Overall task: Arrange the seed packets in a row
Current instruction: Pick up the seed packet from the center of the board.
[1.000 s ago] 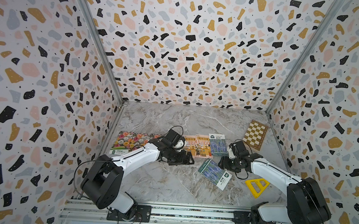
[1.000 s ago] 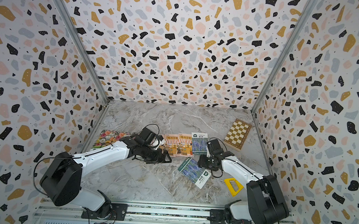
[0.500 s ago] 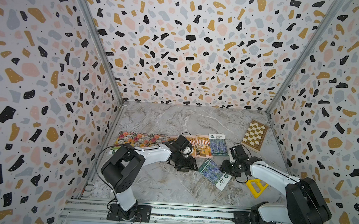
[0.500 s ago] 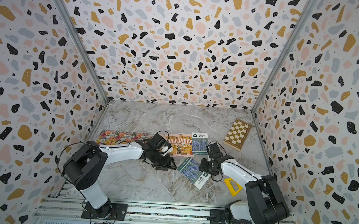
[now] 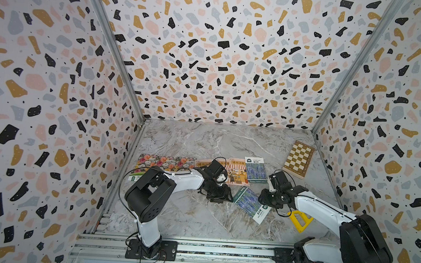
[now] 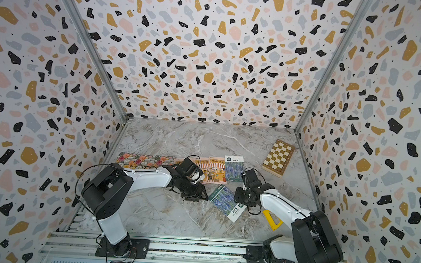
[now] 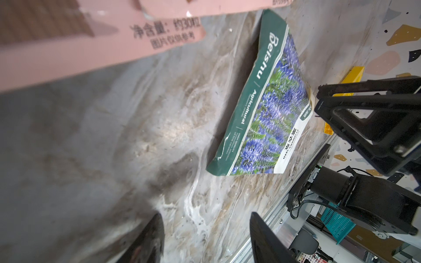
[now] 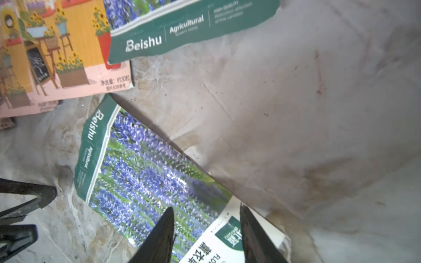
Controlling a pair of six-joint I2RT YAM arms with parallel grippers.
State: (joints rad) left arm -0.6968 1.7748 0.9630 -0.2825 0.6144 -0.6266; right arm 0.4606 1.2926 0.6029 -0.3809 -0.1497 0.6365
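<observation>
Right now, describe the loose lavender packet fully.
The loose packet is flat, glossy, rectangular: purple flower photo, green Beishu band at one end, white label at the other. It lies askew on the table, just in front of the row. The right gripper, jaws apart, straddles its label end; contact unclear.

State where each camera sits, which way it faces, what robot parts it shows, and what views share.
Top views: high over the front rail, looking down at the grey marble tabletop; both arms, left gripper, right gripper.
Left wrist: low, facing the tilted glossy purple lavender seed packet; own fingertips, right gripper beyond.
Right wrist: above that packet; own fingertips, left gripper.
Shared: all show that packet.
</observation>
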